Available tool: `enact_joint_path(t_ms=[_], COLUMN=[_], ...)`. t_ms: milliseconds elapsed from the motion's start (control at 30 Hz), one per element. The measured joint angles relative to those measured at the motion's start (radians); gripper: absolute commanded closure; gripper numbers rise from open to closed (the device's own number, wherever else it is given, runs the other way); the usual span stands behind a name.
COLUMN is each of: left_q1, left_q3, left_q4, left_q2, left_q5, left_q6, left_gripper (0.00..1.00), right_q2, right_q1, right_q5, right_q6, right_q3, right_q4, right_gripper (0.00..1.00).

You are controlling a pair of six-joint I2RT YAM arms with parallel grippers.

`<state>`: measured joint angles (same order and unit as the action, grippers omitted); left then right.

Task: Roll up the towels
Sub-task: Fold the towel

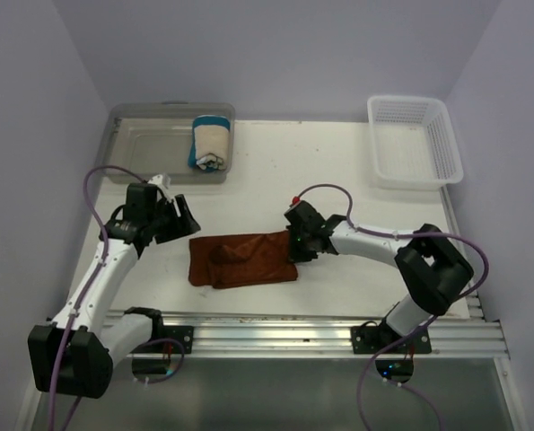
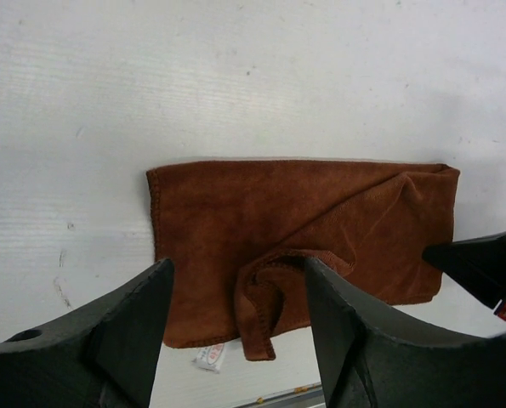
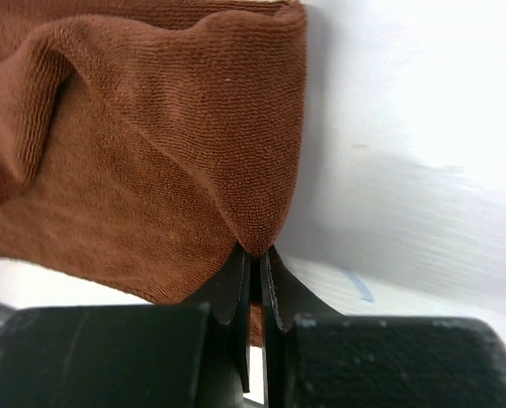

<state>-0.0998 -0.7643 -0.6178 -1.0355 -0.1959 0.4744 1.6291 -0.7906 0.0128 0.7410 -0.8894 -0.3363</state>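
Note:
The rust-brown towel [image 1: 241, 259] lies flat in the middle of the table, with a loose folded flap and a white label [image 2: 210, 357] at its near edge. My right gripper [image 1: 295, 247] is shut on the towel's right edge. The wrist view shows cloth [image 3: 150, 153] pinched between the closed tips [image 3: 255, 255]. My left gripper [image 1: 181, 224] hangs open above the table just left of the towel. Its fingers frame the flap [image 2: 237, 268] without touching the cloth [image 2: 304, 221]. The cream towel with blue edges [image 1: 211, 142] sits rolled inside the clear bin [image 1: 150, 144].
The clear bin stands at the back left and a white mesh basket [image 1: 414, 139] at the back right. A metal rail [image 1: 284, 328] runs along the table's near edge between the arm bases.

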Motion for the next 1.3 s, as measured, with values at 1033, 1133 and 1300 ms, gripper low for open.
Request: enact_joint_path(t_ms=[1033, 1133, 1300], left_q1=[-0.183, -0.238, -0.316], left_q3=[0.06, 0.056, 0.046], left_q4=[0.112, 0.136, 0.169], left_q2=[-0.202, -0.209, -0.251], left_q5=[-0.04, -0.039, -0.034], left_q6=[0.042, 0.067, 0.099], left_gripper=[0.41, 0.45, 0.47], right_q2=[-0.156, -0.119, -0.045], right_q1=[0.072, -0.06, -0.121], right_q5=[-0.468, -0.464, -0.397], right_q6=[-0.115, -0.098, -0.138], right_q3=[-0.333, -0.401, -0.404], right_q4=[-0.519, -0.485, -0.421], right_gripper=[0.53, 0.58, 0.58])
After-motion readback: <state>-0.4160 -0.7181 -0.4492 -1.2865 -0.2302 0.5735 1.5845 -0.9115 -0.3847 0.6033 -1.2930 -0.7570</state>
